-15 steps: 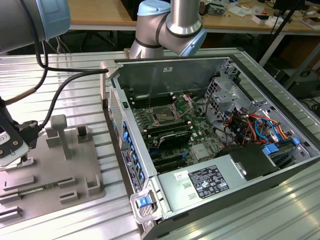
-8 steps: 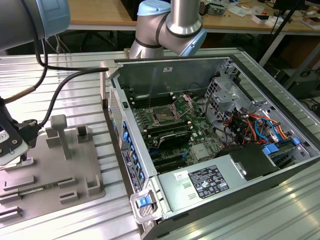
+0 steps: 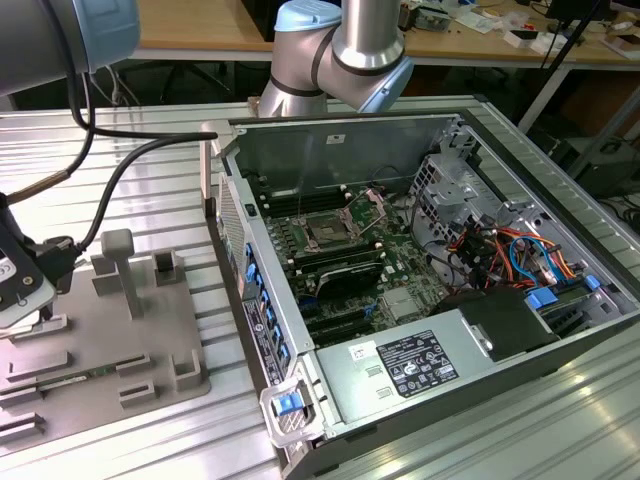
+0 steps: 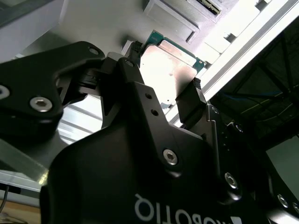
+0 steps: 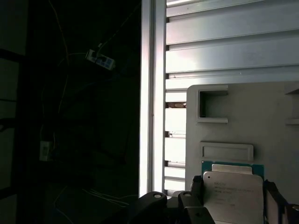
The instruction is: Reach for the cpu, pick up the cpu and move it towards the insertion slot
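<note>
The cpu (image 5: 232, 195), a small square chip with a pale silver top and a green rim, sits between my gripper's (image 5: 232, 198) two black fingers, low over the grey fixture plate (image 5: 261, 126). In the second wrist view the cpu (image 4: 169, 65) has a finger against each of two opposite edges, so the gripper (image 4: 163, 77) is shut on it. The exterior view has the gripper head (image 3: 20, 295) at the far left over the plate (image 3: 120, 340), covering the chip. The insertion slot (image 3: 327, 230) lies inside the open computer case, well off towards the exterior view's right.
The fixture plate carries raised grey posts (image 3: 120, 265) and holders (image 3: 185, 370). The case's side wall (image 3: 250, 290) stands between plate and motherboard. A power supply (image 3: 415, 365) and cable bundles (image 3: 500, 250) fill the case's near and right parts. The table edge (image 5: 152, 93) runs beside the plate.
</note>
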Controlling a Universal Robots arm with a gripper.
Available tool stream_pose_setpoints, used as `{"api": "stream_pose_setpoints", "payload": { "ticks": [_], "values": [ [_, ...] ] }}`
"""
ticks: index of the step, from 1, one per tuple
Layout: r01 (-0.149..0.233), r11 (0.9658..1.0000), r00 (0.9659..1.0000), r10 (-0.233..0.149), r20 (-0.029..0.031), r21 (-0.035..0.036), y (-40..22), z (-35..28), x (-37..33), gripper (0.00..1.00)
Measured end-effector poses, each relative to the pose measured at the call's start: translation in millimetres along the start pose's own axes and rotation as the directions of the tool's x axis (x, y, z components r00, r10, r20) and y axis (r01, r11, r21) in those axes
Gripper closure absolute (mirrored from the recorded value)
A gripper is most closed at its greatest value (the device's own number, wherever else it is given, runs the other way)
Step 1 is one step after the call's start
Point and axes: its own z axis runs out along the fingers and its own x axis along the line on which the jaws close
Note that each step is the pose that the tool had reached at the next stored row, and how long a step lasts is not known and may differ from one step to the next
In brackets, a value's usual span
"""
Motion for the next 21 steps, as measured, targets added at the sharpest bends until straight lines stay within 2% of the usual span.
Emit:
{"api": "stream_pose_setpoints", "payload": {
  "ticks": [21],
  "values": [
    [0.000,1.0000,1.0000,0.000,0.0001,0.0000,0.4,-10.9,0.3,0.45]
  ]
}}
